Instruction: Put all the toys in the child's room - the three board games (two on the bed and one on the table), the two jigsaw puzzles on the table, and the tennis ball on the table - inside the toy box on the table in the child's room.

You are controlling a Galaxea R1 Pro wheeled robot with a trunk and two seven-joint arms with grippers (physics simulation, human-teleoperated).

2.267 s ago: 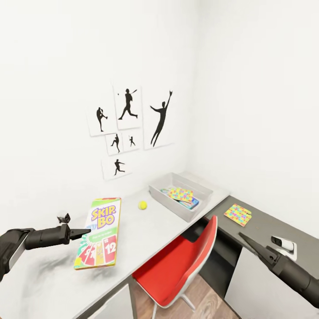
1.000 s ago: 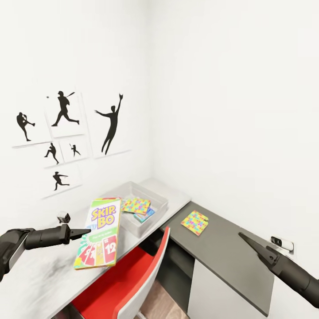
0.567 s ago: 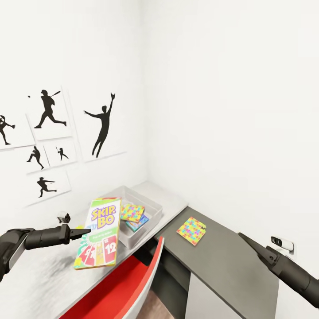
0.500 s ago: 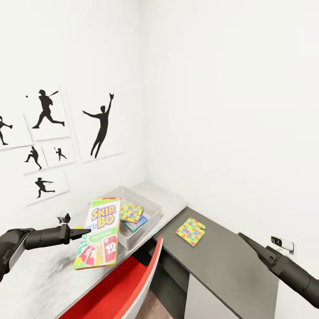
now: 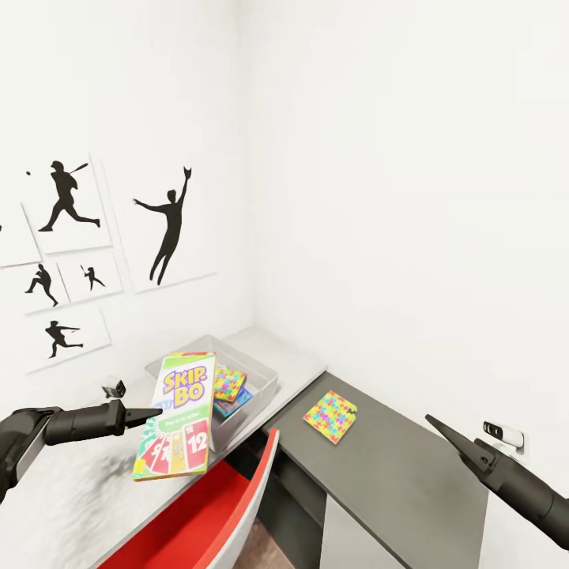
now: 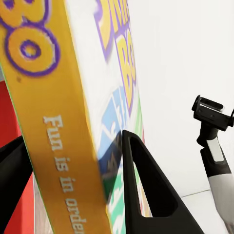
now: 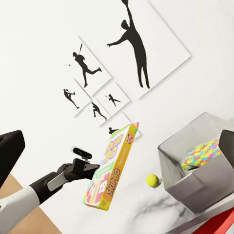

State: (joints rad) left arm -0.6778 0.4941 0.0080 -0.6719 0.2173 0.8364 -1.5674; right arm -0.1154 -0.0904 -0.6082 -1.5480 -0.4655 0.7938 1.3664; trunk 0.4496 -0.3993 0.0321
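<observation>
My left gripper [image 5: 152, 412] is shut on the long edge of the SKIP-BO board game [image 5: 178, 415], holding it tilted above the pale grey table [image 5: 294, 362]; both fingers [image 6: 146, 195] press its sides [image 6: 53, 146]. Behind the game sits the grey toy box [image 5: 254, 399] with a colourful jigsaw puzzle [image 5: 228, 383] and a blue box [image 5: 235, 401] inside. A second jigsaw puzzle [image 5: 329, 416] lies on the dark cabinet. The tennis ball [image 7: 153, 181] rests on the table beside the toy box [image 7: 190, 187]. My right gripper [image 5: 441, 431] hangs open over the cabinet, nothing between its fingers [image 7: 9, 151].
A red chair [image 5: 201, 510] is tucked under the table's front edge. The lower dark olive-grey cabinet [image 5: 395, 474] runs along the right wall. Baseball silhouette posters [image 5: 162, 225] hang on the white wall behind the table.
The camera has swung to the right, so table, toy box and posters sit further left in the picture and the held game now covers the ball. Both arms keep their pose.
</observation>
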